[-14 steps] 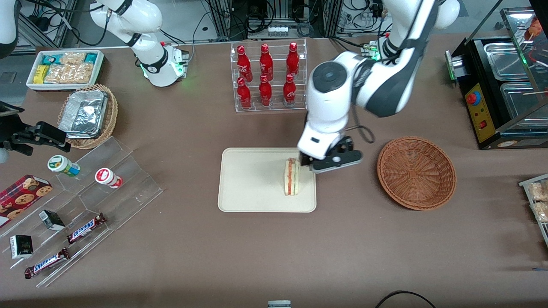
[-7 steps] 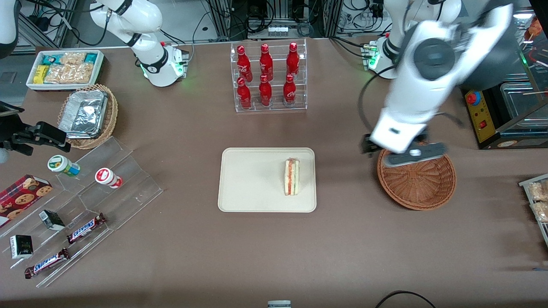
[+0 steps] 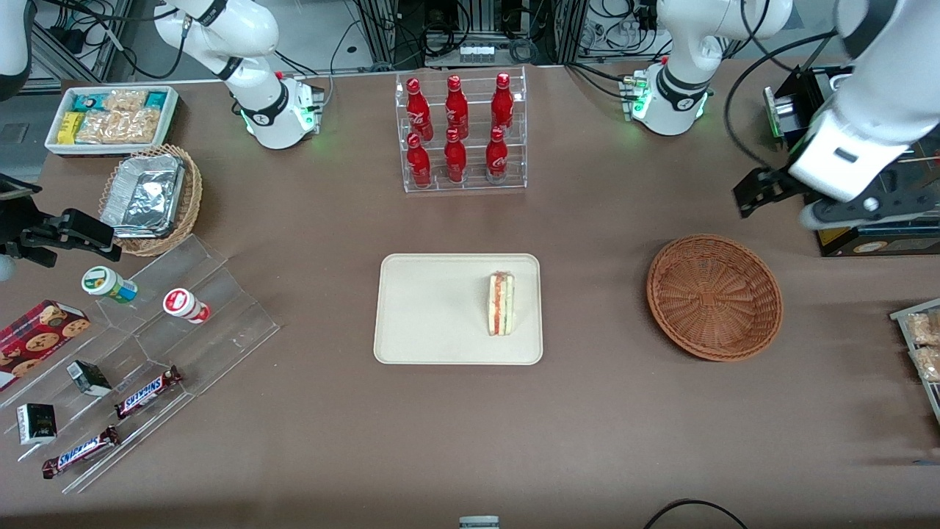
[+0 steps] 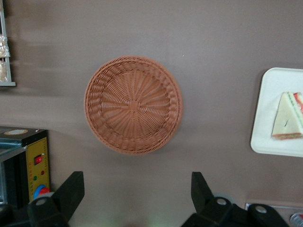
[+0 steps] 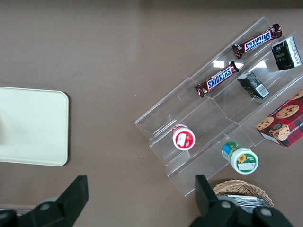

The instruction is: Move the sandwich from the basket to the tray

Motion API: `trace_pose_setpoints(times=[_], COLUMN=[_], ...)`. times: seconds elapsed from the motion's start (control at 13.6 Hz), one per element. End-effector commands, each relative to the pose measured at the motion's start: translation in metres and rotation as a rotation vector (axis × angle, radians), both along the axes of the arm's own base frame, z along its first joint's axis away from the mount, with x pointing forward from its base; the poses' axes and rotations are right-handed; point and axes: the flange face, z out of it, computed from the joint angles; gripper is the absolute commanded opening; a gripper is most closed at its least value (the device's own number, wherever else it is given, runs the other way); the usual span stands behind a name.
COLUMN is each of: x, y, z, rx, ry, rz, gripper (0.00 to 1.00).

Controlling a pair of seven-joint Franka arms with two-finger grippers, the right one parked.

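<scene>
I see a reddish-brown woven basket (image 3: 714, 297), a cream tray (image 3: 433, 308), a pale sandwich (image 3: 501, 303) with red and green layers, and my black-fingered gripper (image 4: 135, 201) over a brown tabletop (image 3: 470, 426).

You have the sandwich (image 3: 501, 303) standing on edge on the tray (image 3: 433, 308), at the tray's end toward the working arm. The basket (image 3: 714, 296) sits on the table (image 3: 470, 426) well apart from the tray, toward the working arm's end, with nothing in it. Your gripper (image 3: 764, 192) hangs above the table, fingers (image 4: 70, 190) spread wide and holding nothing, farther from the front camera than the basket and nearer the working arm's end. The bottle rack (image 3: 460, 132) stands farther from the front camera than the tray.
</scene>
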Motion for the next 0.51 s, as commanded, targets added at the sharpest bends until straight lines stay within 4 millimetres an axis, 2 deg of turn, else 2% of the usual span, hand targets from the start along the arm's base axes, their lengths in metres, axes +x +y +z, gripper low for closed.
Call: trace_pose_setpoints(times=[0.0, 0.15, 0.22, 0.29, 0.44], x=[-0.030, -0.036, -0.033, -0.025, -0.022], y=[0.040, 0.043, 0.050, 0.052, 0.052], z=[0.014, 0.019, 0.023, 0.021, 0.022], rx=[-0.093, -0.096, -0.096, -0.093, -0.092], ry=[-0.026, -0.032, -0.035, -0.032, -0.031], rz=[-0.024, -0.027, -0.034, -0.073, -0.121], gripper=[1.00, 1.00, 1.00, 1.00, 1.00])
